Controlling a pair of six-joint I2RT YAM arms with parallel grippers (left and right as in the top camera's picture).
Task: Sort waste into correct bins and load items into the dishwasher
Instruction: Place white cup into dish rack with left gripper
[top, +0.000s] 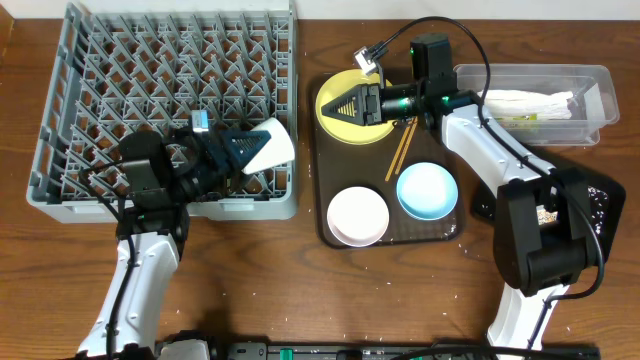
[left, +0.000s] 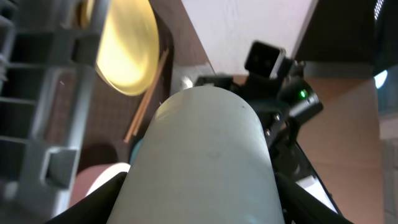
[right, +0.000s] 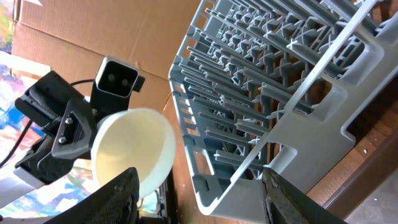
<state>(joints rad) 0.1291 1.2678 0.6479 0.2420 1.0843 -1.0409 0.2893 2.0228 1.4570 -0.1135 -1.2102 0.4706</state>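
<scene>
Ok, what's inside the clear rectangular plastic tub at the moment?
The clear rectangular plastic tub holds a crumpled white paper wrapper with a greenish sachet along its near side. Whatever lies under the wrapper is covered, and the right arm hides part of its left end.

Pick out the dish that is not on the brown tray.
The small white cup: the left gripper holds it above the grey rack, while the white bowl, blue bowl and yellow plate sit on the brown tray.
</scene>
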